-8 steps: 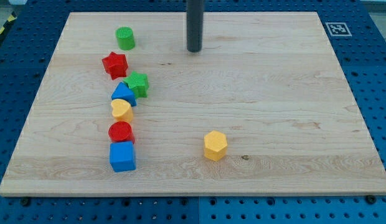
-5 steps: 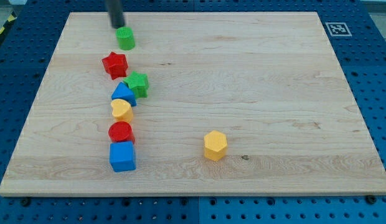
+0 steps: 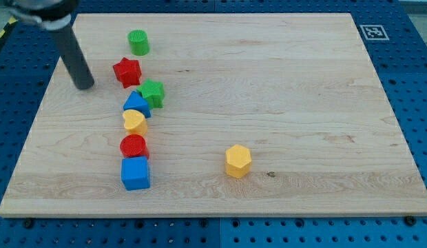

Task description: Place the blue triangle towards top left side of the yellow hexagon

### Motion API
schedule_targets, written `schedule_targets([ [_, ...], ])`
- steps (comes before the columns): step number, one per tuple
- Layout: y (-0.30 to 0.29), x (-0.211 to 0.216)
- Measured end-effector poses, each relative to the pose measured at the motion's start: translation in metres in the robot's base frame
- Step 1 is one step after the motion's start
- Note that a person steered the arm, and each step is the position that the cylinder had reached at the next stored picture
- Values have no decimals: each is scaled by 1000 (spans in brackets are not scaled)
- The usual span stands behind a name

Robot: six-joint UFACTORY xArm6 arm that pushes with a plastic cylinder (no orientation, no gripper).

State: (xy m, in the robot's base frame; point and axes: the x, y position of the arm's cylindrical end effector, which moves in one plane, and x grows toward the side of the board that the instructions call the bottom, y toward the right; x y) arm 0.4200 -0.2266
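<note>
The blue triangle (image 3: pixel 137 104) lies on the left part of the wooden board (image 3: pixel 303 103), touching the green star (image 3: pixel 152 92) at its upper right and the yellow heart (image 3: pixel 134 122) below it. The yellow hexagon (image 3: pixel 237 161) sits alone lower in the middle. My tip (image 3: pixel 84 85) is on the board at the left, to the left of the red star (image 3: pixel 127 71) and up-left of the blue triangle, apart from both.
A green cylinder (image 3: pixel 138 42) stands near the view's top. A red cylinder (image 3: pixel 133 146) and a blue cube (image 3: pixel 135 173) lie below the yellow heart. A marker tag (image 3: pixel 372 32) is at the board's top right corner.
My tip has swept from the view's top centre leftward past the green cylinder, then down to the left of the red star. No block has moved.
</note>
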Motion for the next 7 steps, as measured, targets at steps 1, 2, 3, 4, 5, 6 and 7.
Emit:
schedule_targets([
  [1,24,38],
  [2,26,36],
  [3,41,25],
  [4,63,29],
  [5,98,30],
  [6,133,31],
  [7,149,46],
])
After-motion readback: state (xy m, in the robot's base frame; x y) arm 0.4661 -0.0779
